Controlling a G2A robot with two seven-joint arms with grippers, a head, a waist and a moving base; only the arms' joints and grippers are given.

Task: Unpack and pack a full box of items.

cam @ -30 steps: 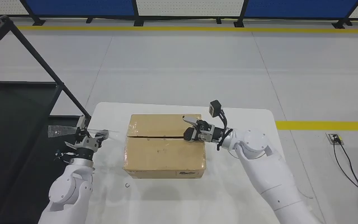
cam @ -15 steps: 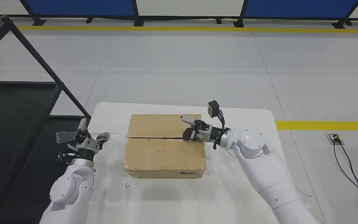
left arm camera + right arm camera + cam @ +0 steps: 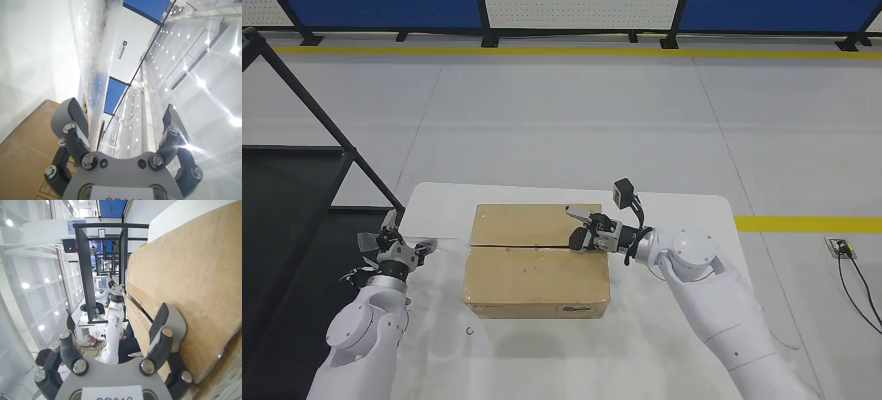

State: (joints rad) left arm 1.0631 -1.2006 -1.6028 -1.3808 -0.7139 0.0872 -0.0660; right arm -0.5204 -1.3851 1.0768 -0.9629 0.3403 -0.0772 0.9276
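A cardboard box (image 3: 537, 265) sits mid-table on the white table (image 3: 662, 330), top flaps folded down. At the table's left edge, well apart from the box, the left gripper (image 3: 392, 248) has its fingers apart, with a strip of clear tape (image 3: 94, 75) clinging to one pad. The right gripper (image 3: 580, 228), fingers spread, is at the right end of the box's seam, one finger against the top flap.

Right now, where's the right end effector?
Top view: the right end effector sits open at the right end of the cardboard box, by the seam between its top flaps.
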